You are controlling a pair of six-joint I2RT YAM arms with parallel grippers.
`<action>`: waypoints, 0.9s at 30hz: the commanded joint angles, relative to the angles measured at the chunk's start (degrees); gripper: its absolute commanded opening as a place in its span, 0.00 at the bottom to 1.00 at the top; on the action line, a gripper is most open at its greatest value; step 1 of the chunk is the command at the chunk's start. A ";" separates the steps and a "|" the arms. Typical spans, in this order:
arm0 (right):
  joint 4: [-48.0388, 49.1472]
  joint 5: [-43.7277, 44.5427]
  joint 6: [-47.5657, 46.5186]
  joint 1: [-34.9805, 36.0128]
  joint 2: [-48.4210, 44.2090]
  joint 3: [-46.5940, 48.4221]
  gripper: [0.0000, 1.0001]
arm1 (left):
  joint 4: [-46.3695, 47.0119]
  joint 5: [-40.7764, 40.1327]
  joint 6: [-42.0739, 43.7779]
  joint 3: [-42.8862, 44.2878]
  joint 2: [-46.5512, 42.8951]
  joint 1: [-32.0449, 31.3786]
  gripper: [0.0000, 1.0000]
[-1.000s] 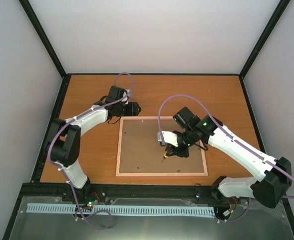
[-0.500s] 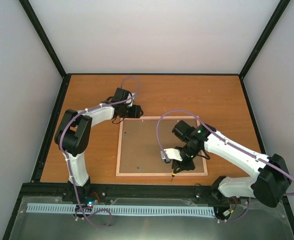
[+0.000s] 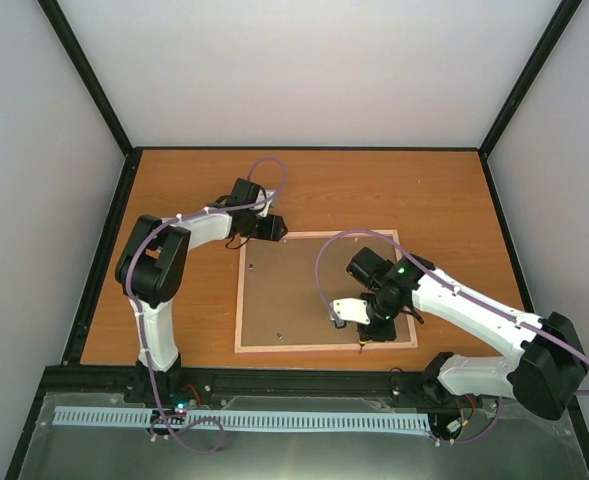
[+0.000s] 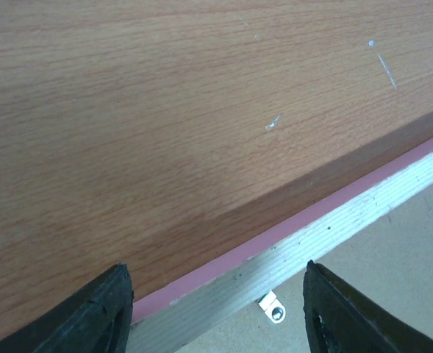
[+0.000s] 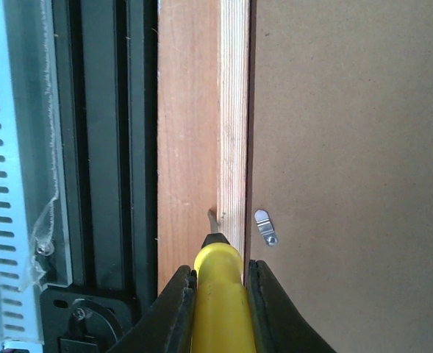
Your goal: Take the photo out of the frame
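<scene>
The pink frame lies face down on the table, with its brown backing board up. The photo is hidden under the board. My left gripper is open at the frame's far left corner. In the left wrist view its fingers straddle the frame's rail and a small metal tab. My right gripper is shut on a yellow-handled tool. The tool's metal tip touches the outer side of the near rail, close to another metal tab.
A black metal rail and a white slotted cable duct run along the table's near edge, just beyond the tool tip. Black posts and pale walls enclose the wooden table.
My right gripper has carried the yellow tool from the middle of the backing board to the frame's near edge. My left gripper has moved down at the frame's far left corner.
</scene>
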 commanded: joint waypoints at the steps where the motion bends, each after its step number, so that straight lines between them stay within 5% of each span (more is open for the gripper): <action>1: 6.32 10.83 1.50 0.15 -1.53 -1.44 0.03 | -2.76 2.53 1.76 -2.25 -0.73 -0.27 0.63; 8: 10.35 16.26 0.20 -1.85 -0.87 -2.30 0.03 | -1.56 -2.78 0.96 -7.27 -7.59 -0.27 0.62; 15: 7.19 8.98 3.76 -3.11 -1.33 3.09 0.03 | -0.82 -12.68 3.52 1.03 -7.01 -0.07 0.77; 20: 10.56 13.05 5.93 -3.20 -2.00 0.31 0.03 | -7.18 -9.74 5.76 11.19 1.49 0.14 0.75; 27: 14.17 15.08 8.65 -3.55 -4.46 -3.97 0.03 | -7.39 -6.40 5.08 8.46 4.12 0.13 0.74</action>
